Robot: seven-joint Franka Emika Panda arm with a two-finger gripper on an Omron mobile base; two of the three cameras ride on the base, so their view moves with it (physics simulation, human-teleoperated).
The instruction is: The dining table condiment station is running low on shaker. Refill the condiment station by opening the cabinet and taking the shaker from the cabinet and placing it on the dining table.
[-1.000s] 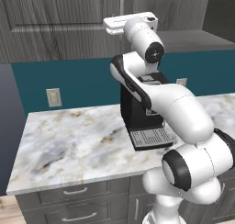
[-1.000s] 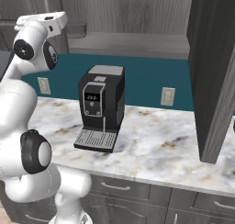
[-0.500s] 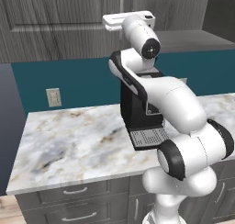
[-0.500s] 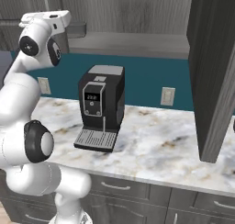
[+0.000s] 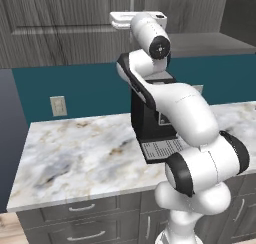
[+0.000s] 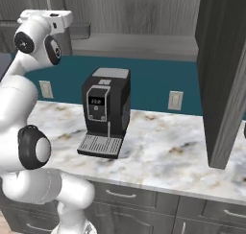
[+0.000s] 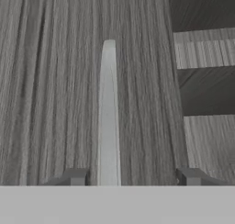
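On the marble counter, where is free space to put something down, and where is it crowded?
The marble counter is bare left of the coffee machine, out to its left end below the wall outlet. A second bare patch lies between the machine and the open cabinet door. The middle is crowded, with the machine and the arm before it.

coffee machine (image 6: 105, 112) on counter (image 6: 163, 151), cabinet (image 5: 60, 23) above, outlet (image 5: 58, 106) left

Hand view close against cabinet (image 7: 64, 81)
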